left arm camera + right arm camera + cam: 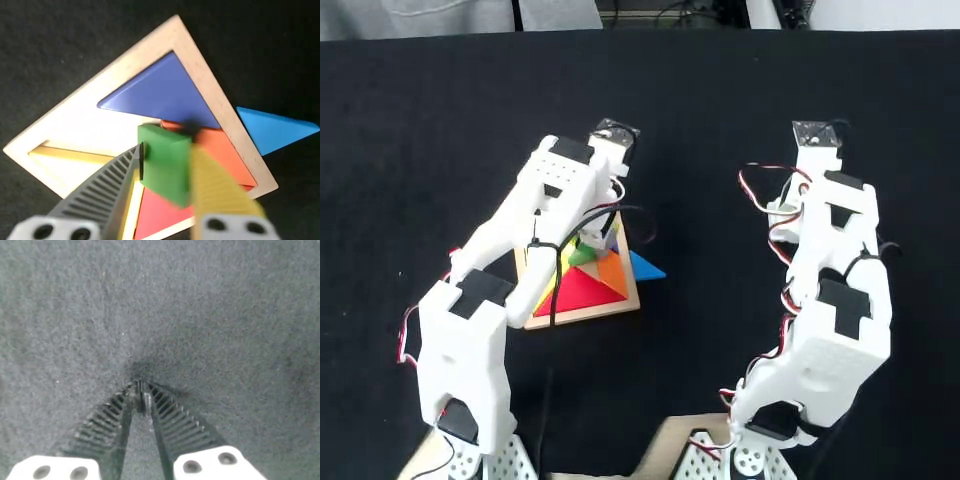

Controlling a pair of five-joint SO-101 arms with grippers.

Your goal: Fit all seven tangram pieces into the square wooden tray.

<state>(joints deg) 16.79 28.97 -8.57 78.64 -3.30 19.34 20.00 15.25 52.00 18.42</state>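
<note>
Left wrist view: the green piece [165,175] is pinched by the left gripper [167,152] over the wooden tray [197,52] (partly filled); the right gripper [141,390] is pressed together against the black table [225,300].

- I am holding a plain green piece [165,170].
- The pale wooden tray [200,55] is showing a dark blue triangle [160,95], orange piece [225,155], red piece [160,212], yellow piece [70,155].
- A light blue triangle [272,130] is lying on black cloth [75,40].

The high camera hangs over my arm bases and looks down across the whole worktop [720,90]. Each wrist camera peers past its own tool, my left tool [167,150] and my right tool [141,390], close onto the worktop. The high and left wrist views share the tray [595,310].
</note>
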